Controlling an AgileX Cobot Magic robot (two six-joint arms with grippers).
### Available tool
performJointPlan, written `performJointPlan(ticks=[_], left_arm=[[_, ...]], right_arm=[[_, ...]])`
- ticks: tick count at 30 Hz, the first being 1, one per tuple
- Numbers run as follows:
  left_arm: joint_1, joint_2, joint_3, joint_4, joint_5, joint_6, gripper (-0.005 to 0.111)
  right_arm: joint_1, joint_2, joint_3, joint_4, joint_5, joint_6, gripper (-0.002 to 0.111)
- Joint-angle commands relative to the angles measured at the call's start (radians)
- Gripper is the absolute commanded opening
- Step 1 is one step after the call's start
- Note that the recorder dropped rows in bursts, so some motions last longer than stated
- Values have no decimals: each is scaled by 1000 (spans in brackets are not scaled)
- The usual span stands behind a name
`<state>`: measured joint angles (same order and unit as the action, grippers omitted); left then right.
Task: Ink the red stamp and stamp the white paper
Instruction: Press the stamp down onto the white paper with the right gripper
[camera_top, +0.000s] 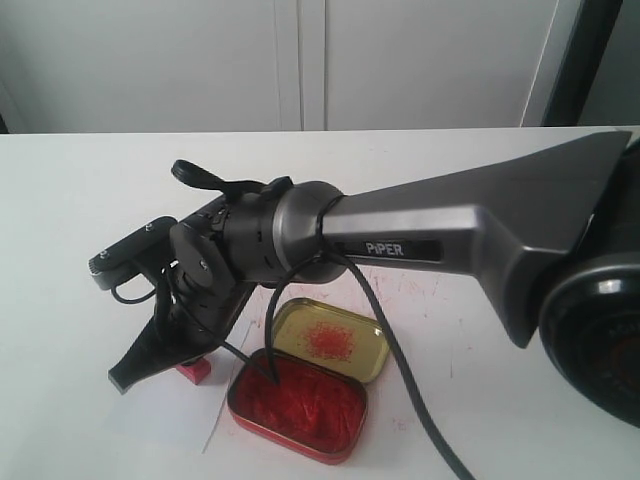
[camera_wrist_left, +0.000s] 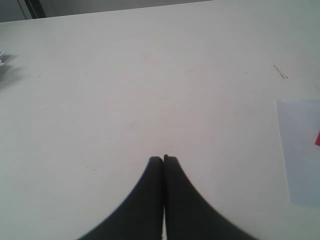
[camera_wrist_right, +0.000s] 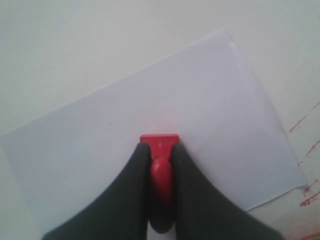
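My right gripper (camera_wrist_right: 160, 148) is shut on the red stamp (camera_wrist_right: 159, 140), pinching its rounded handle between both fingers. The stamp's flat base faces down and appears to rest on the white paper (camera_wrist_right: 200, 95), near the sheet's middle. In the exterior view the right arm reaches across to the left, and the red stamp (camera_top: 195, 370) shows low under the right gripper (camera_top: 165, 355). My left gripper (camera_wrist_left: 163, 159) is shut on nothing and hovers over bare table. The white paper (camera_wrist_left: 300, 150) lies off to its side, where a sliver of the red stamp (camera_wrist_left: 317, 138) shows at the picture's edge.
An open red tin (camera_top: 298, 405) of lumpy red ink paste sits just right of the stamp. Its gold lid (camera_top: 332, 341), marked with a red smudge, lies behind it. Red scratch marks (camera_wrist_right: 302, 122) streak the table beside the paper. The right arm's cable (camera_top: 400, 370) hangs over the tins.
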<state>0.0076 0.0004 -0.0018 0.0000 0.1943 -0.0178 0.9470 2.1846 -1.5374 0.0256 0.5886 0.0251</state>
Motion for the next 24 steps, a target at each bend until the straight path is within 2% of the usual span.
performJointPlan(ticks=[1,14,24], left_arm=[[-1,0,2,-6,0,-4,0],[-1,0,2,-6,0,-4,0],[-1,0,2,-6,0,-4,0]], right_arm=[[-1,30,39,-26,112,-34,0],[-1,-18,39,-26,114,-236,0],[-1,-39,35,-26,114,-241,0]])
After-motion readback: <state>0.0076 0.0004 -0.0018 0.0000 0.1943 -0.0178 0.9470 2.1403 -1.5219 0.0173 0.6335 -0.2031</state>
